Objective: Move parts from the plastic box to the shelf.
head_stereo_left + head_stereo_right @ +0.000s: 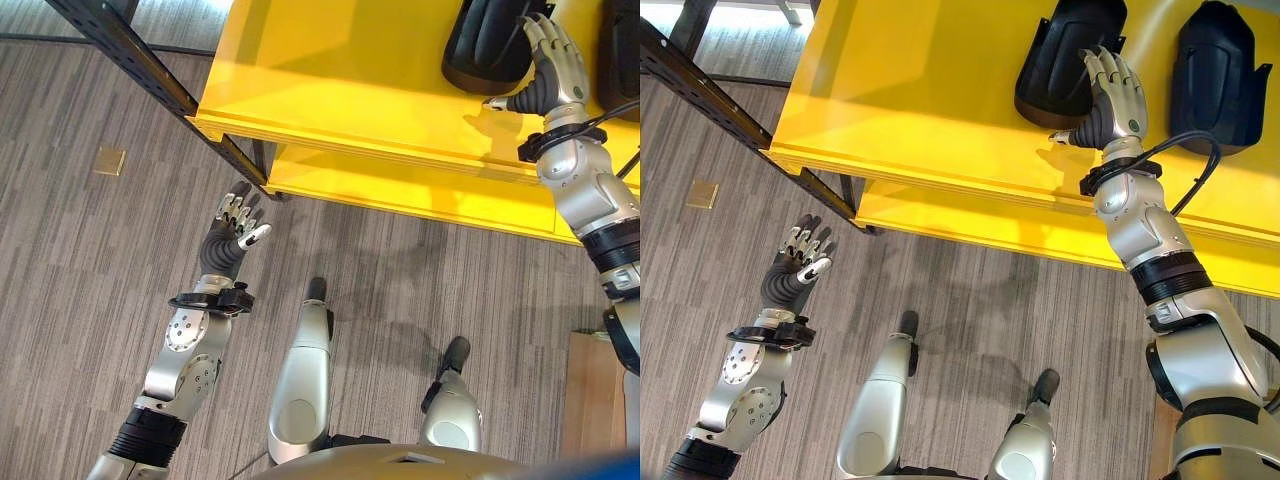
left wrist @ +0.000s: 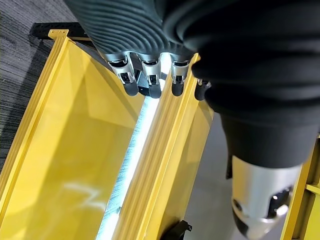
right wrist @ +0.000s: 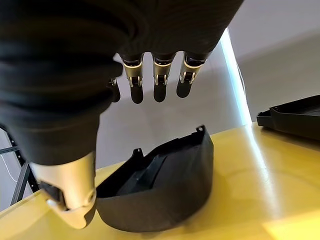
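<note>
Rigid, probably light part [image 1: 1065, 62] on shelf [image 1: 910, 90]; best gripped by rim. Right hand [image 1: 1114, 95] fingers open, left hand [image 1: 232, 235] relaxed.

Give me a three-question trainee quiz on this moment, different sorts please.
1. True or false: the right hand is curled round a black part.
2. How many black parts lie on the yellow shelf?
3. Where is the left hand? A) on the shelf B) over the floor, empty C) holding a part

Key: 1 false, its fingers are straight, above the part; 2 two, the second further right; 3 B.
</note>
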Robot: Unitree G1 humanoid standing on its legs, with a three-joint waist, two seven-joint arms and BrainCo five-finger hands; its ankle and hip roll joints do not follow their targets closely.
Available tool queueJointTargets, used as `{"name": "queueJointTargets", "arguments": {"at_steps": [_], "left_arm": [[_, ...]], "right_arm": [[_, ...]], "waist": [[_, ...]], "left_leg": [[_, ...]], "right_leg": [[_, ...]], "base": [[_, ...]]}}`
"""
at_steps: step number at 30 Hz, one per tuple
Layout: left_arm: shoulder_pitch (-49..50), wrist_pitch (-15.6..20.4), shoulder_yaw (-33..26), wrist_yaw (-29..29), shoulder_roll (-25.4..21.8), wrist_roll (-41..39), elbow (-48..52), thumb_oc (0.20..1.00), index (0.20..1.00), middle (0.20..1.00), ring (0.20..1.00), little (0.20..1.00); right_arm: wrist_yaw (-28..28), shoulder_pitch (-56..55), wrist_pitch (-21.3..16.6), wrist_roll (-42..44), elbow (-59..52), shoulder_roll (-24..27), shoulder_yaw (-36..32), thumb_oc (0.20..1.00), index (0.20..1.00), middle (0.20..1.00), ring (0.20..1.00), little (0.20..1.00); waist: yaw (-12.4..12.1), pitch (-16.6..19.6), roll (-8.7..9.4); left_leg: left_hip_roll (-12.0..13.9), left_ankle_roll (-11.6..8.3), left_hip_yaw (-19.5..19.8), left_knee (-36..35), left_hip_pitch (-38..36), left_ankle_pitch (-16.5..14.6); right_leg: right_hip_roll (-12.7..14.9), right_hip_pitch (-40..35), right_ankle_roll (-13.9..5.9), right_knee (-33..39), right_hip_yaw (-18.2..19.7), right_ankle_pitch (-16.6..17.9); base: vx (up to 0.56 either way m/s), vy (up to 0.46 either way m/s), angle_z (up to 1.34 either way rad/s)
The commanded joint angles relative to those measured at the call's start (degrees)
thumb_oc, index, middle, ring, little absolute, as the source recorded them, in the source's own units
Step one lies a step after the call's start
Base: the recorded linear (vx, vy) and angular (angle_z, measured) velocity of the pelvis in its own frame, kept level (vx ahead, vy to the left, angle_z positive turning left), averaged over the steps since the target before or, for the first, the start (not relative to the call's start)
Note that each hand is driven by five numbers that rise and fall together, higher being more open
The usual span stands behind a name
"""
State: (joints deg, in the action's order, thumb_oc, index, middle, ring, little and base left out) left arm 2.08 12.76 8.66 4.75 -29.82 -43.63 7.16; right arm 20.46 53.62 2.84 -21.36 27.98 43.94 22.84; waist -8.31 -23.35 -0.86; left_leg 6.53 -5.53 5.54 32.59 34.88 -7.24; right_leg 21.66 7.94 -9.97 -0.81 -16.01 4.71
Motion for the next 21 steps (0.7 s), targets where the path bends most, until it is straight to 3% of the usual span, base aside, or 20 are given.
{"name": "queueJointTargets", "arguments": {"at_steps": [1, 7, 8, 11, 15, 17, 21], "left_arm": [[1.43, 3.31, -1.91, -1.03, 0.57, 1.61, 3.7, 1.0, 1.0, 1.0, 1.0, 1.0], [1.56, 4.4, -5.17, 0.67, -0.18, 7.25, 7.68, 1.0, 1.0, 1.0, 1.0, 1.0], [0.61, 5.47, -6.63, 1.88, -0.74, 9.94, 10.03, 1.0, 1.0, 1.0, 1.0, 1.0], [-0.41, 6.45, -7.14, 2.94, -0.98, 11.52, 12.38, 1.0, 1.0, 1.0, 1.0, 1.0], [-3.39, 8.1, -8.86, 3.37, -0.19, 11.02, 15.97, 1.0, 1.0, 1.0, 1.0, 1.0], [-4.03, 8.38, -9.24, 3.26, -0.13, 10.8, 16.39, 1.0, 1.0, 1.0, 1.0, 1.0], [-8.21, 9.45, -8.35, 2.37, 1.7, 8.41, 16.56, 1.0, 1.0, 1.0, 1.0, 1.0]], "right_arm": [[1.39, -3.0, -2.83, 1.65, -9.39, 4.1, -4.57, 1.0, 1.0, 1.0, 1.0, 1.0], [1.78, -20.26, -7.52, 5.49, -27.73, 0.36, -18.46, 1.0, 1.0, 1.0, 1.0, 1.0], [1.97, -25.48, -10.28, 8.81, -31.94, -2.83, -21.46, 1.0, 1.0, 1.0, 1.0, 1.0], [0.93, -30.81, -12.14, 11.85, -36.57, -5.73, -24.16, 1.0, 1.0, 1.0, 1.0, 1.0], [-2.98, -42.56, -16.56, 21.47, -44.26, -12.76, -28.96, 1.0, 1.0, 1.0, 1.0, 1.0], [-3.99, -44.43, -17.13, 23.11, -45.41, -13.82, -29.67, 1.0, 1.0, 1.0, 1.0, 1.0], [-7.12, -50.31, -19.35, 30.68, -46.76, -19.24, -29.83, 1.0, 1.0, 1.0, 1.0, 1.0]], "waist": [[0.38, 1.13, -1.48], [2.06, 1.15, -1.39], [2.95, 1.16, -1.31], [3.73, 1.46, -0.86], [7.02, 2.31, -0.2], [7.57, 2.63, -0.05], [11.22, 3.33, 0.49]], "left_leg": [[0.56, 1.52, -4.49, -9.16, -4.24, 5.26], [0.78, 1.59, -4.68, -8.69, -4.01, 4.94], [1.03, 1.54, -4.86, -8.67, -4.07, 4.94], [1.38, 1.42, -5.01, -8.65, -4.28, 4.93], [2.63, 0.96, -5.59, -9.27, -5.24, 5.21], [2.87, 0.85, -5.78, -9.35, -5.5, 5.2], [4.64, 0.33, -7.33, -10.15, -7.71, 5.45]], "right_leg": [[-0.4, -2.86, 1.07, -10.97, 0.01, -11.12], [-0.31, -2.19, 1.08, -11.85, 0.41, -11.73], [-0.4, -1.76, 1.01, -12.03, 0.77, -11.82], [-0.37, -1.51, 0.94, -12.15, 1.04, -11.97], [-0.78, -0.92, 0.68, -12.2, 2.26, -12.21], [-0.92, -0.79, 0.65, -12.16, 2.66, -12.22], [-1.81, 0.15, 0.61, -12.14, 4.98, -12.07]], "base": [[0.0, 0.0, 0.0], [0.0, -0.003, -0.01], [0.0, -0.009, -0.06], [0.0, -0.014, -0.09], [0.0, -0.014, -0.11], [0.0, -0.007, -0.21], [-0.01, 0.001, -0.19]]}}
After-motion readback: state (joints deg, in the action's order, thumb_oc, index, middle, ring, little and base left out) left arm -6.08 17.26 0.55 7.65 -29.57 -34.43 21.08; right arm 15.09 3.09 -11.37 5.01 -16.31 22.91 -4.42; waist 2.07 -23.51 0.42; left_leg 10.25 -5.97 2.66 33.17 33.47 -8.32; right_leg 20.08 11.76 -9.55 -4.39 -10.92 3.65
